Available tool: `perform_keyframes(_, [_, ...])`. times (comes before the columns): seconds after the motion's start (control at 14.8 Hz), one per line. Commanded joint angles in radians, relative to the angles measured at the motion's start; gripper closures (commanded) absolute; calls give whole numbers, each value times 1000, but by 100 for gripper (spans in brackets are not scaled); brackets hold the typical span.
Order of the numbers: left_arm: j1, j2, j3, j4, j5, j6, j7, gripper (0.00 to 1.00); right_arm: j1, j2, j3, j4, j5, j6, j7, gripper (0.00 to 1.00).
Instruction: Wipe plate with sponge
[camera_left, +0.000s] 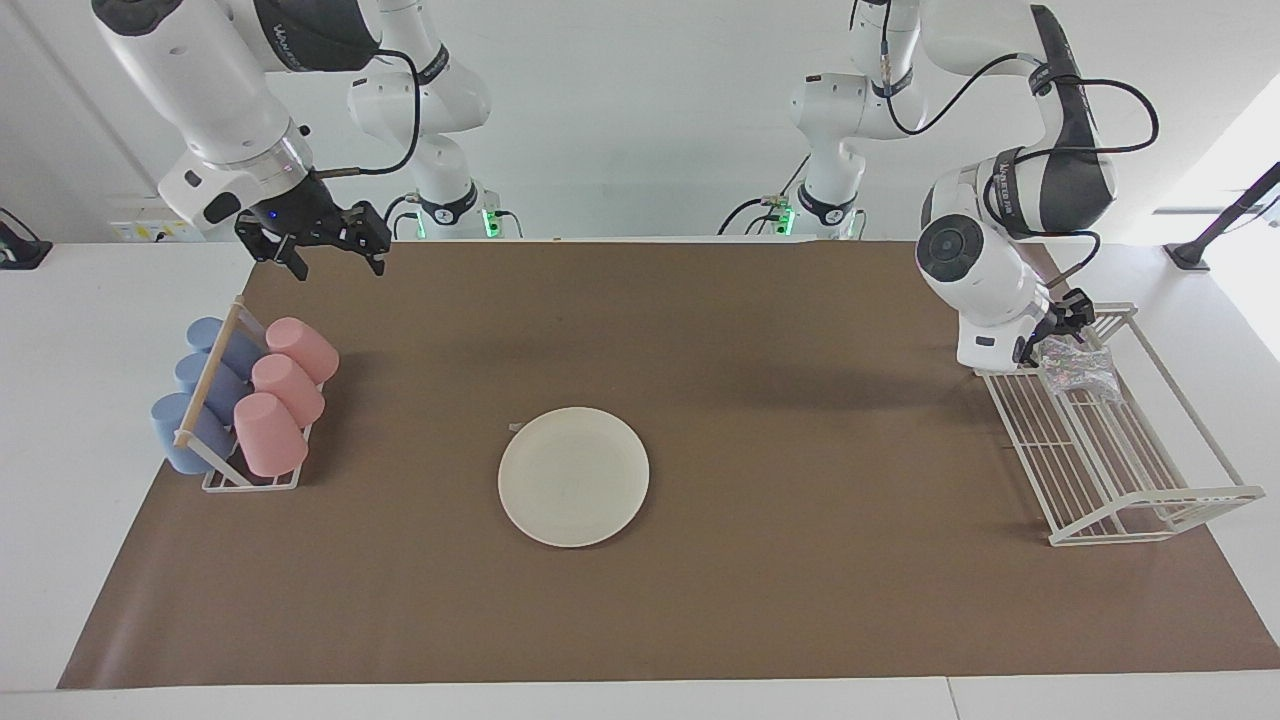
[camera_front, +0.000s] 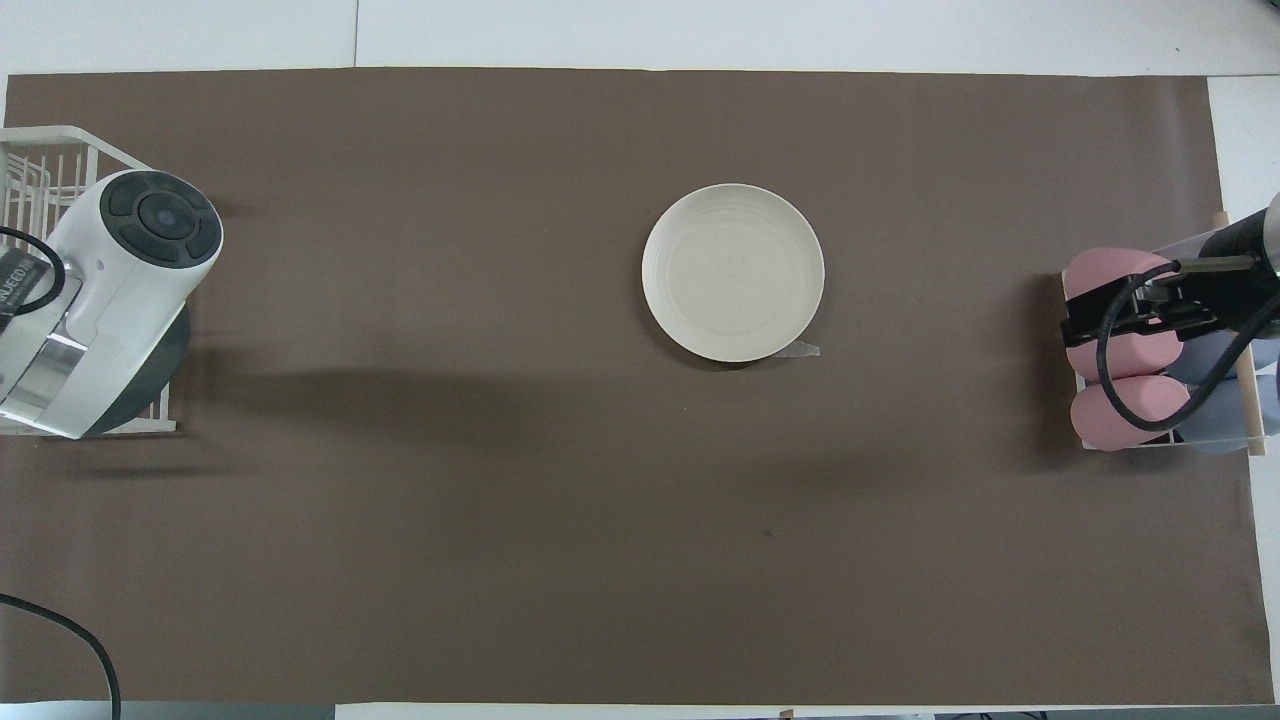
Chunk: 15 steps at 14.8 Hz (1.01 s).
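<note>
Sponge (camera_left: 1075, 362) just beside L gripper (camera_left: 1062, 322)

Bright, even overhead light; soft arm shadows fall across the brown mat (camera_left: 700, 600).

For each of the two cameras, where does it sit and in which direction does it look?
Facing view: high across the table, looking at both robots; whole arms show, left gripper at the wire rack, right gripper above the cup rack.
Overhead view: high above the robots' end, looking steeply down; only the arms' ends show.
Both share the plate, mat and racks, half a turn apart.
</note>
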Motion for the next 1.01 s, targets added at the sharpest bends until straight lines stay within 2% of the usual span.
perform_keyframes(0.0, [-10,-26,9,-28,-23,28,-56,0,0,-9,9,5,-19,-18,7,0])
perform_keyframes(0.2, [-10,-17,9,21,-98,25,-63,0,0,-9,9,3,-18,-19,7,0])
perform_keyframes(0.54, [2,-35,19,131,-288,-4,-20,0,0,-10,0,5,-9,-33,7,0])
perform_keyframes(0.81, [62,-93,25,237,-507,-116,178,0,-7,-21,1,-7,-13,-35,11,0])
perform_keyframes(0.94, [68,-135,28,252,-567,-171,235,0,-11,-21,1,-7,-13,-35,7,0])
